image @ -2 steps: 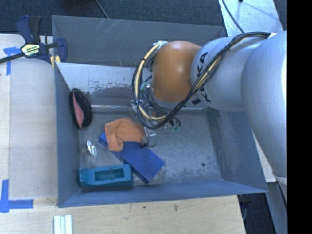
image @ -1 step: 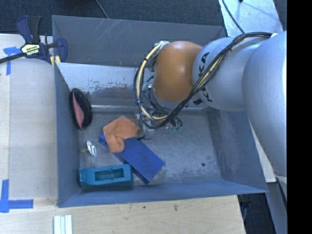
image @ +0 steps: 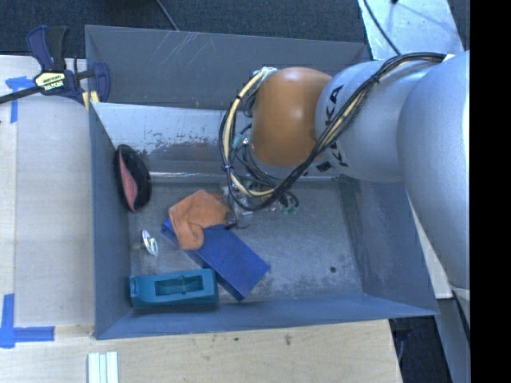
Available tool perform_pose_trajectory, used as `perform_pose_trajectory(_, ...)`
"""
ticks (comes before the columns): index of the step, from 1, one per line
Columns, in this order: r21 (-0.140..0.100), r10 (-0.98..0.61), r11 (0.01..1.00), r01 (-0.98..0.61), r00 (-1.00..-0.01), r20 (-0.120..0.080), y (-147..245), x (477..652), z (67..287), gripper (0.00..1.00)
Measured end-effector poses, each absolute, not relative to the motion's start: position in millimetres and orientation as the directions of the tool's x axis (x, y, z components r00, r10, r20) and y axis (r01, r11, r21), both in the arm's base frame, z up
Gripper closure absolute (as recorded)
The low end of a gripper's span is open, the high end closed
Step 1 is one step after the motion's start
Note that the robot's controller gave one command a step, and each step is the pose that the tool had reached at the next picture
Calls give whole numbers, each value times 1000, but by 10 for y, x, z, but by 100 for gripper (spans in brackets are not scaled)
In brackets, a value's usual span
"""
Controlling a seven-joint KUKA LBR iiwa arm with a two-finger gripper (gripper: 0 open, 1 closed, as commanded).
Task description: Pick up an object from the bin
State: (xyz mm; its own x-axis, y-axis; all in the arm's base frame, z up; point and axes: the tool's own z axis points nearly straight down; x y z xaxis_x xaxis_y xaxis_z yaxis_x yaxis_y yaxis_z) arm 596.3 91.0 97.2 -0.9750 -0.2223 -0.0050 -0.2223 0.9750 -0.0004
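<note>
Crumpled orange cloth (image: 196, 214) — left of centre

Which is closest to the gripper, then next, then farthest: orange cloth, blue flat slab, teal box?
1. orange cloth, right beside the gripper.
2. blue flat slab, just below in view, a close second.
3. teal box, bottom-left corner.

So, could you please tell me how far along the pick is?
Done: nothing is lifted; the orange cloth, blue pad and teal box lie on the bin floor. In hand: the tool is low at the cloth's right edge. Left: grasping one thing and raising it out.
</note>
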Motion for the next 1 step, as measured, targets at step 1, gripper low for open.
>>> perform_pose_trajectory(1,0,-236,972,-236,-972,-2,993,5900,2929,100)
